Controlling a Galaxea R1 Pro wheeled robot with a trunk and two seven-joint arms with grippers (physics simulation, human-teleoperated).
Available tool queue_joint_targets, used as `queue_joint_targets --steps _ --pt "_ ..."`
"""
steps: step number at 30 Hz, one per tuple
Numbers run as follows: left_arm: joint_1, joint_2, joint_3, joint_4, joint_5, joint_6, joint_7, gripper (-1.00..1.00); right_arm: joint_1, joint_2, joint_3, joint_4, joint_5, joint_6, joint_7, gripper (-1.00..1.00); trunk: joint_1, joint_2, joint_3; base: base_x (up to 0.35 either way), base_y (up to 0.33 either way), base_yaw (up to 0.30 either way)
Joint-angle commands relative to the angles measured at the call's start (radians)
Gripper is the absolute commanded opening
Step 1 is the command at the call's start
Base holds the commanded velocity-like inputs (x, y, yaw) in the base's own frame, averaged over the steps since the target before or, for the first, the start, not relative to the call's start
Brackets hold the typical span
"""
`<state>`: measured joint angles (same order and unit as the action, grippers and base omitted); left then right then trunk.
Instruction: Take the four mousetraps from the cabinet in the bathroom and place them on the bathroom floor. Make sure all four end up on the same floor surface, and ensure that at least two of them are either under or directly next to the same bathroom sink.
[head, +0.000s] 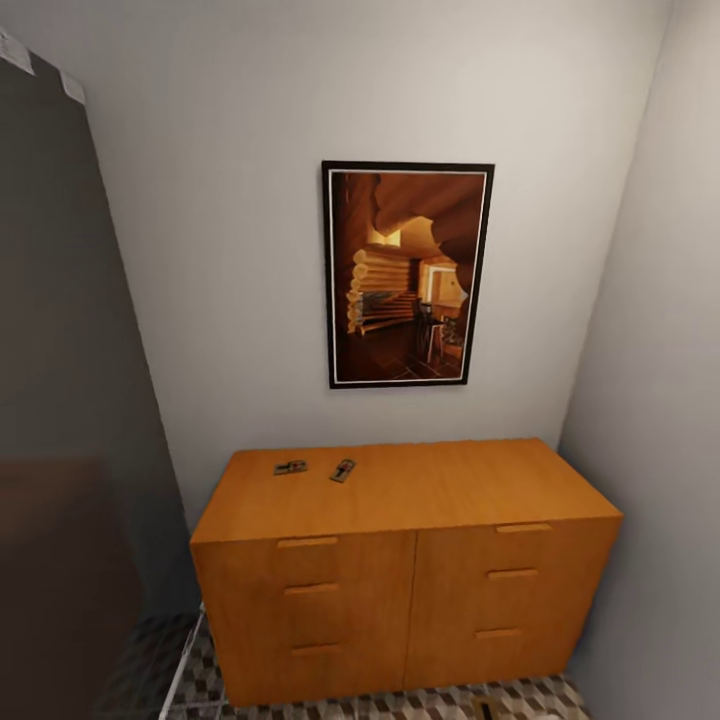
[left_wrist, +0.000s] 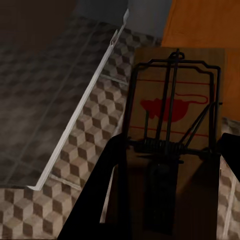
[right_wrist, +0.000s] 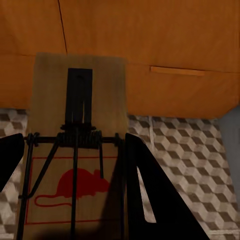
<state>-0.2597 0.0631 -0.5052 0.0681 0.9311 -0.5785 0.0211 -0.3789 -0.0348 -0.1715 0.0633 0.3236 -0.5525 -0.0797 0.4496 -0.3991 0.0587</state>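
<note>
Two mousetraps (head: 291, 467) (head: 343, 470) lie on the cabinet (head: 400, 560) top near its back left. One more rides in each claw: the left claw (left_wrist: 170, 165) pinches a mousetrap (left_wrist: 175, 107) over the bathroom floor (left_wrist: 65, 150), the right claw (right_wrist: 75, 165) pinches another mousetrap (right_wrist: 77, 165) before the drawer fronts. Risk: these thin slabs may slip out during travel, landing away from the sink.

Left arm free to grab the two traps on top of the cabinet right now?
Probably not: the left tool already appears shut on a mousetrap. The two mousetraps lie unobstructed on the cabinet top.
</note>
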Motion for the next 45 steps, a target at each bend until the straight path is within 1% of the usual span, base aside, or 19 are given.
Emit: queue_joint_targets --steps 1,18,27,36,41,45 --pt "-0.001 -0.002 -0.007 0.003 0.001 -0.002 0.002 -1.0 -0.001 0.0 -0.005 0.004 0.01 -0.006 -0.006 -1.0 0.0 -0.001 -0.001 0.0 0.0 0.299" --pt "-0.001 -0.005 -0.01 0.002 -0.002 -0.006 0.0 -1.0 -0.002 0.0 -0.006 0.004 0.01 -0.007 -0.006 -1.0 0.0 -0.001 -0.002 0.0 0.0 0.3" --pt "-0.001 -0.018 -0.013 0.002 -0.005 -0.007 -0.001 -1.0 -0.002 0.0 -0.005 0.004 0.009 -0.007 -0.006 -1.0 0.0 -0.001 -0.002 0.0 0.0 0.3" --pt "-0.001 -0.017 -0.011 0.002 -0.002 -0.009 -0.001 -1.0 -0.002 0.0 -0.005 0.004 0.009 -0.007 -0.006 -1.0 0.0 -0.001 -0.002 0.0 0.0 0.3" --pt "-0.001 -0.015 -0.009 0.003 0.001 -0.037 -0.001 -1.0 -0.001 0.0 -0.005 0.004 0.009 -0.007 -0.006 -1.0 0.0 -0.001 -0.002 0.0 0.0 0.3" --pt "-0.001 -0.015 -0.009 0.003 0.0 -0.04 0.0 -1.0 -0.001 0.0 -0.005 0.004 0.009 -0.007 -0.006 -1.0 0.0 -0.001 -0.002 0.0 0.0 0.3"
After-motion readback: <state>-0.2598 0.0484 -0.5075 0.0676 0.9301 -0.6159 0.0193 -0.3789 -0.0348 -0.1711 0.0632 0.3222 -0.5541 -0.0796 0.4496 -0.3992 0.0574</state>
